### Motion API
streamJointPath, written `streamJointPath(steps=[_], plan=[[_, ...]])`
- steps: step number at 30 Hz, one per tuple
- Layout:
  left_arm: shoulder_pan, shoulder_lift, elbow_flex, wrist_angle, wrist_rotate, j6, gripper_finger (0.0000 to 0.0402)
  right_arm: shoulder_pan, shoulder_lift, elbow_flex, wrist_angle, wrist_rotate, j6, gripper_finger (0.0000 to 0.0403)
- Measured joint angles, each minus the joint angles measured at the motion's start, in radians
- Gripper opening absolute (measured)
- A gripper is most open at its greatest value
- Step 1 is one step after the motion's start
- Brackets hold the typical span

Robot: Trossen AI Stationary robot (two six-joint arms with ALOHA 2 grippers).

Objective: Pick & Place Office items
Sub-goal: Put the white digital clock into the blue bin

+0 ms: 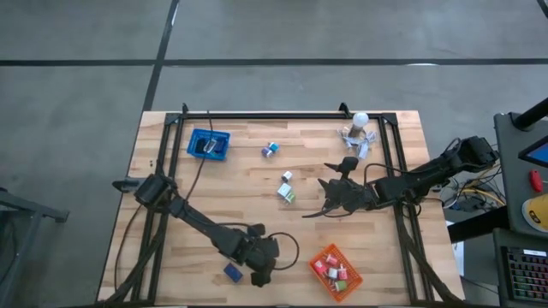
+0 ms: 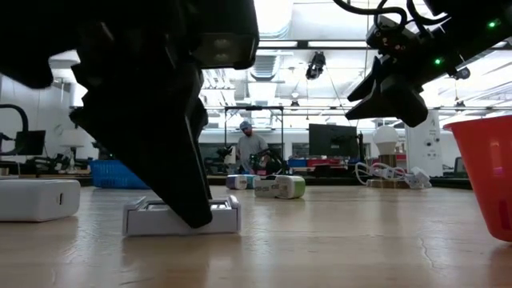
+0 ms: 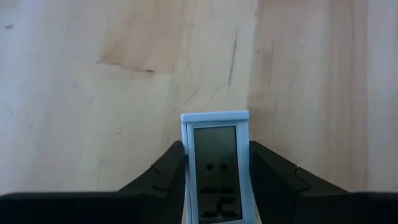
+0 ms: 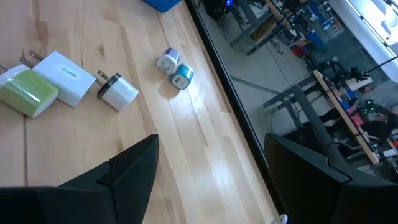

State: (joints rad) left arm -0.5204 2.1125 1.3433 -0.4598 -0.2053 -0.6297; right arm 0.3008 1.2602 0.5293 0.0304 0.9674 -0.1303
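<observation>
Two arms share the surface [image 1: 257, 184], and the main risk sits with the left one, low at the near edge. The left gripper [image 3: 214, 163] is clenched on a small white box [image 3: 215, 168] with a grey window, which in the low view lies flat on the wood. Only the sides of its near end are pinched, so on the lift it may pivot or slip out. A blue block [image 1: 232, 272] lies just beside that gripper and could be knocked as the arm swings. The orange basket [image 1: 336, 272], already holding several items, is near on the right; a low carry could clip its rim.

The right gripper [image 1: 336, 195] hovers mid-surface with its fingers spread and empty, close to a green and white pair [image 1: 287, 192] and a white plug [image 4: 118, 90]. A descent there might shove them together. A teal piece [image 1: 271, 150] farther off, near the blue basket [image 1: 209, 144], lies well clear.
</observation>
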Motion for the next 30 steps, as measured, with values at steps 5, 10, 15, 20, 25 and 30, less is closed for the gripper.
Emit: streamJointPath(steps=[5,10,15,20,25,30], plan=[[-0.013,-0.033,-0.06,0.044,-0.111,0.062,0.0136,0.0,0.0,0.0,0.003,-0.007,0.001,0.0286],[-0.017,-0.116,-0.187,0.156,-0.187,0.104,0.0127,0.0,0.0,0.0,0.006,-0.019,0.008,0.0286],[-0.018,-0.234,-0.379,0.325,-0.277,0.118,0.0126,0.0,0.0,0.0,0.006,-0.026,0.011,0.0285],[-0.018,-0.355,-0.555,0.532,-0.379,0.155,0.0126,0.0,0.0,0.0,0.006,-0.027,0.013,0.0286],[-0.017,-0.468,-0.686,0.626,-0.49,0.212,0.0126,0.0,0.0,0.0,0.006,-0.03,0.019,0.0285],[-0.011,-0.594,-0.823,0.765,-0.601,0.31,0.0126,0.0,0.0,0.0,0.01,-0.037,0.02,0.0285]])
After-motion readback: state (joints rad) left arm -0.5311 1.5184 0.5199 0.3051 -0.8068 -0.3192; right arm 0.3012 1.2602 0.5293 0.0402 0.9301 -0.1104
